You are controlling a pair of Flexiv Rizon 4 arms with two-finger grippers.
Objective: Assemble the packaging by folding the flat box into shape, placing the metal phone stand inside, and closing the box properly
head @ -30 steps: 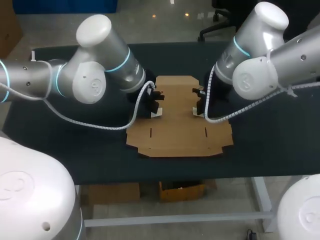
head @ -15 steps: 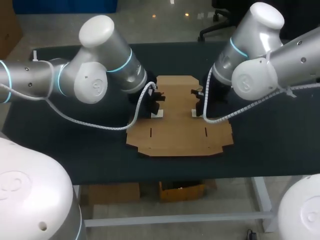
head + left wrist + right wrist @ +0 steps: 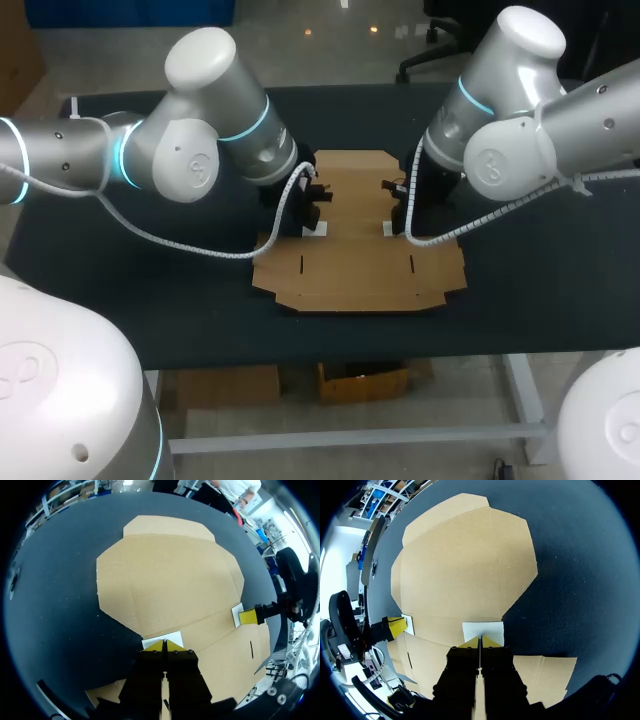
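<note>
Found the box [image 3: 355, 240] lying flat in the middle of the table [image 3: 150, 290], with no wall raised. Saw the left gripper [image 3: 164, 646] pinched tight, tips together on a white patch [image 3: 175, 637] at the box's left edge, with nothing between them. Same for the right gripper [image 3: 480, 642] at the right edge. Spotted no phone stand anywhere. Judged the folding barely begun. Reckoned next on getting under the side flaps and tipping them upright along the creases.
</note>
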